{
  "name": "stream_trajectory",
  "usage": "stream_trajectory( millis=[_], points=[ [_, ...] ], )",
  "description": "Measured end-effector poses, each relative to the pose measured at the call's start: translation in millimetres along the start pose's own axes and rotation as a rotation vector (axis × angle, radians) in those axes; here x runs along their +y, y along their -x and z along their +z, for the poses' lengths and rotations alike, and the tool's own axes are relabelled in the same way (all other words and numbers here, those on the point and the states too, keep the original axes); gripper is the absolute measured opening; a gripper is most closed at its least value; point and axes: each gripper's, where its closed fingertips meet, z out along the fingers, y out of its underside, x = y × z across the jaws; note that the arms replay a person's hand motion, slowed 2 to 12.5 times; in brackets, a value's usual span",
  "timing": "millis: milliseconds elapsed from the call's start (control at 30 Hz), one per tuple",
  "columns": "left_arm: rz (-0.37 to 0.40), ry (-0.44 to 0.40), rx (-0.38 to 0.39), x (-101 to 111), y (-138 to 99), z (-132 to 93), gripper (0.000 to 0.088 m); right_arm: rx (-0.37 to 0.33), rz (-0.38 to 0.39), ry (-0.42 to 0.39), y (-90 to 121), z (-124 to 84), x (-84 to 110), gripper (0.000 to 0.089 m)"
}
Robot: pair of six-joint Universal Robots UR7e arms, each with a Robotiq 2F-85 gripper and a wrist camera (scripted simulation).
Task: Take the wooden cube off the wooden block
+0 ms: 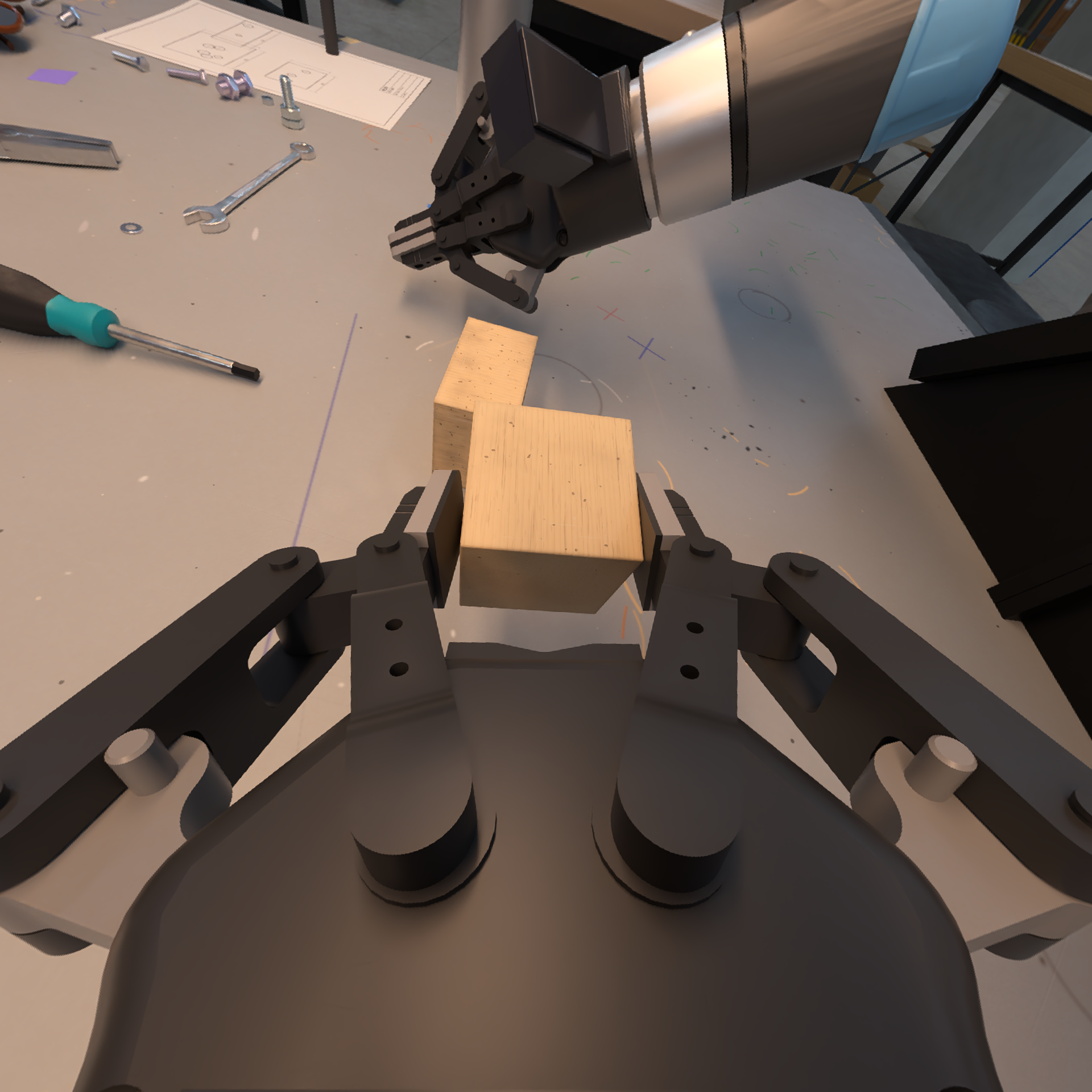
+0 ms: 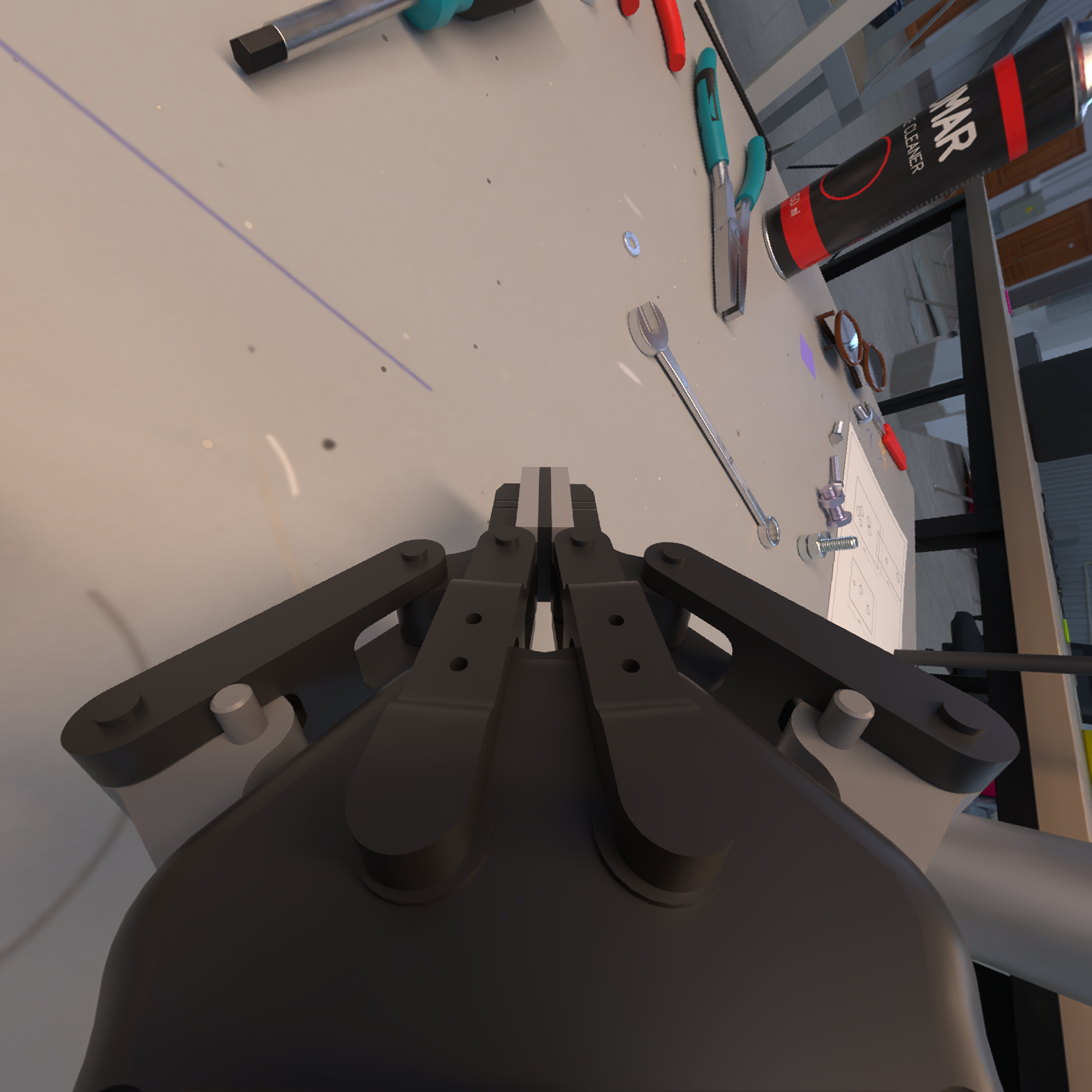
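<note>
Wooden cube (image 1: 549, 490) is sitting squeezed in the left gripper (image 1: 549, 532), lifted near the middle of the desk (image 1: 177, 473), just beside the wooden block (image 1: 484, 366). If the squeeze is loosening, the cube could be slipping down and bumping the block. The right gripper (image 2: 544, 496) is hanging above the desk, pressed together with nothing inside.

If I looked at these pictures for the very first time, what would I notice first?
First you would see the wooden cube in the middle of the left wrist view, pinched between the left gripper fingers and lifted, with the wooden block just behind it on the table. Above them hangs the right gripper, fingers together. Tools lie on the left, like a teal-collared screwdriver and a wrench.
</note>
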Motion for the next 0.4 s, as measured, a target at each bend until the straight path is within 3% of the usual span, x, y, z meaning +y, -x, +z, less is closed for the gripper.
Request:
stream_trajectory(
  millis=[400],
  points=[
    [0.0,0.002,-0.002,0.7,0.4,-0.1,0.049,0.018,-0.009,0.0,-1.6,-2.1,-1.3,0.0]
  ],
)
